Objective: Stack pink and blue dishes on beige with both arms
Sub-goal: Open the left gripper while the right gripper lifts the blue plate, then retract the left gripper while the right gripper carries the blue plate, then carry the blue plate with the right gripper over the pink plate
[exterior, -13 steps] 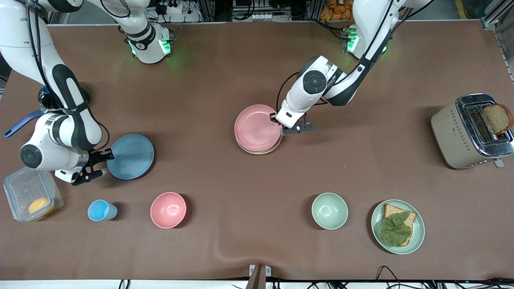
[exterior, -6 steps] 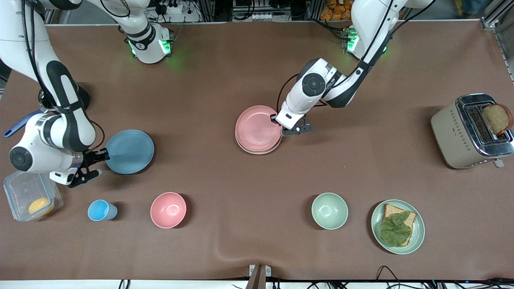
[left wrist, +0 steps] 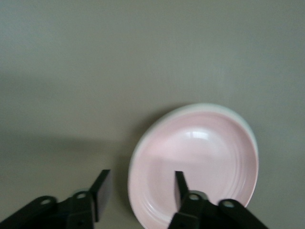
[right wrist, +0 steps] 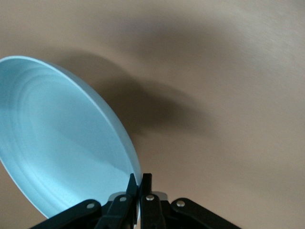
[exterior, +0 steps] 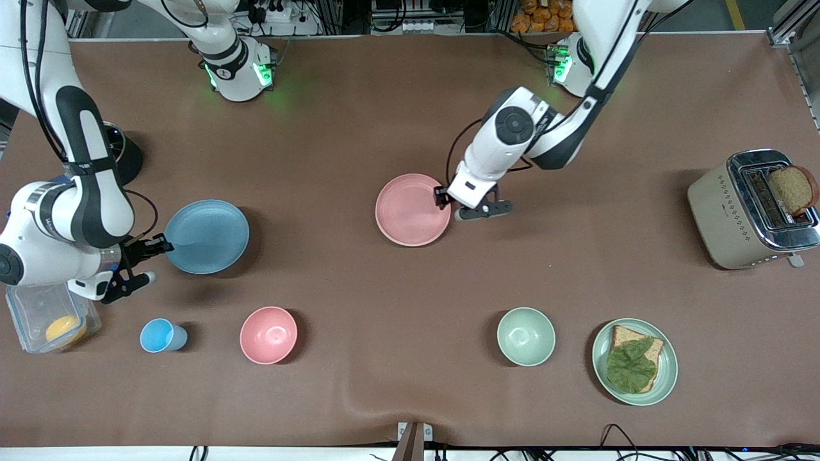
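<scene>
Left tool (exterior: 443,198): jaws parted, raised clear above the rim of the pink plate (exterior: 413,209) without gripping it. Pink plate lies flat mid-desk; in the left wrist view a pale edge of the beige plate (left wrist: 224,109) shows under it. Right tool (exterior: 161,244): clamped shut on the rim of the blue plate (exterior: 208,236), which is tilted and lifted above the desk (exterior: 359,128) toward the right arm's end, well apart from the pink plate.
</scene>
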Motion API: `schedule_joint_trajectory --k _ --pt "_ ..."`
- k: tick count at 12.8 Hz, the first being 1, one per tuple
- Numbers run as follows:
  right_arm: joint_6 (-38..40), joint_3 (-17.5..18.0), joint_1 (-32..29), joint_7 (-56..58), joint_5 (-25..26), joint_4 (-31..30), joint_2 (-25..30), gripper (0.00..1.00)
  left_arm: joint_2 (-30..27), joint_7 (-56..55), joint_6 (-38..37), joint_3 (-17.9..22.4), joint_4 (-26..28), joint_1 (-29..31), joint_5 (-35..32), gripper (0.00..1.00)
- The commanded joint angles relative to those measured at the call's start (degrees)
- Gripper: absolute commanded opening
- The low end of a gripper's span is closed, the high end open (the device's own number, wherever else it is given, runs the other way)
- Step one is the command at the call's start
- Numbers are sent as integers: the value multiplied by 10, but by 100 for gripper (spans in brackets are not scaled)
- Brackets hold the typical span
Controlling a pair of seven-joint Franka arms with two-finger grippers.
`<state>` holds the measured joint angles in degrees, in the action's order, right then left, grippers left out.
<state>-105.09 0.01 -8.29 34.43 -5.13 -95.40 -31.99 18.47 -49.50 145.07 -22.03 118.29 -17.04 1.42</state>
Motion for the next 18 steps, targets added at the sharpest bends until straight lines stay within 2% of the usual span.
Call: schedule_joint_trajectory --k 1,3,5,7,10,14,16,18 --pt "23 -1 20 -23 -18 4 13 0 -95 -9 -109 -3 -16 71 -111 100" --pt "37 -1 30 -44 -18 8 18 0 -132 21 -224 -2 -67 104 -125 100" --pt "47 -1 40 -61 -19 14 18 0 -139 49 -377 1 -154 115 -125 100" --pt "63 -1 49 -75 -26 25 18 0 -138 62 -465 1 -235 145 -126 100" --pt "89 0 73 -126 -27 43 18 0 -150 155 -488 2 -278 194 -117 100" --pt "117 -1 107 -192 -60 54 25 0 -189 319 -498 109 -277 205 -40 100" --pt "120 0 133 -247 -66 54 34 0 -197 354 -514 131 -279 205 -34 100" --pt "127 0 156 -297 -80 55 39 0 -198 357 -525 133 -280 206 -34 100"
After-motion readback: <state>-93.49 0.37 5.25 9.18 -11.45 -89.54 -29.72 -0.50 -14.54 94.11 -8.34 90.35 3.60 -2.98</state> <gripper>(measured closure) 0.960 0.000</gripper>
